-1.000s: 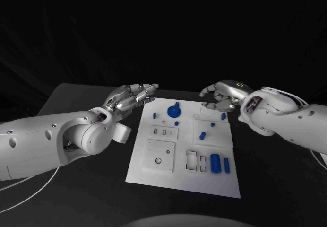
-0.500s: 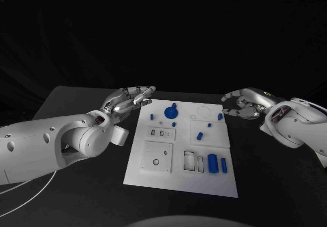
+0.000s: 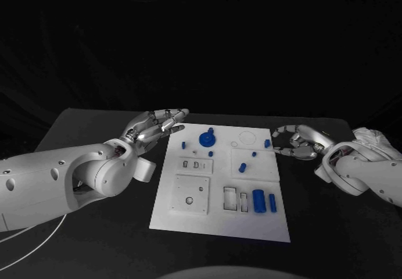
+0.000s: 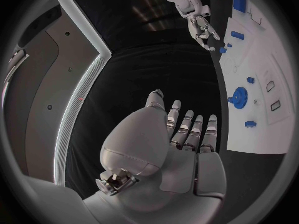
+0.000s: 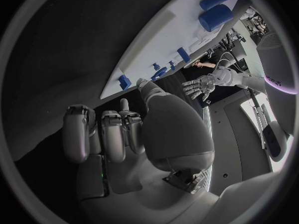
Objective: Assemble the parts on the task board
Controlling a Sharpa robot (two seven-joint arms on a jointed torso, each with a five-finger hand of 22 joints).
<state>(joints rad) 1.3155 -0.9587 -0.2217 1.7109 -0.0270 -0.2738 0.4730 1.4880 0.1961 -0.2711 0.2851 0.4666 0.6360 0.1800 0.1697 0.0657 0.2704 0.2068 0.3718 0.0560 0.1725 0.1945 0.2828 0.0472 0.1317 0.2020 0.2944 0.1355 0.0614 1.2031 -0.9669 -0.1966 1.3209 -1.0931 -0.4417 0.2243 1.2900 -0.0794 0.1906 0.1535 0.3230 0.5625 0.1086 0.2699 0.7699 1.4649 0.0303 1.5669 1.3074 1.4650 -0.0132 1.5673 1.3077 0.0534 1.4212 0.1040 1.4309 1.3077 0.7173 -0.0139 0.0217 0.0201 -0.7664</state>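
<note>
The white task board [image 3: 218,224] lies in the middle of the black table. On it stand a blue gear with a knob [image 3: 207,138], several small blue pegs such as one [image 3: 242,167], and a thick blue cylinder [image 3: 259,200] beside a slim one [image 3: 272,201]. My left hand [image 3: 159,125] hovers at the board's far left corner, fingers stretched out and empty. My right hand [image 3: 297,141] hangs just off the board's right edge, fingers loosely curled and apart, holding nothing. A small blue peg [image 3: 267,143] stands close to its fingertips. The left wrist view shows the gear [image 4: 238,95] and the right hand [image 4: 202,29].
Several empty rectangular slots [image 3: 234,199] and a square plate with a hole [image 3: 191,193] sit in the board's near half. Black table surrounds the board on all sides. The right wrist view shows the board's edge [image 5: 168,30] and the left hand [image 5: 201,87] beyond it.
My right hand has drawn away from above the board's far right corner, moving right and lower to beside the edge. The left hand has hardly moved.
</note>
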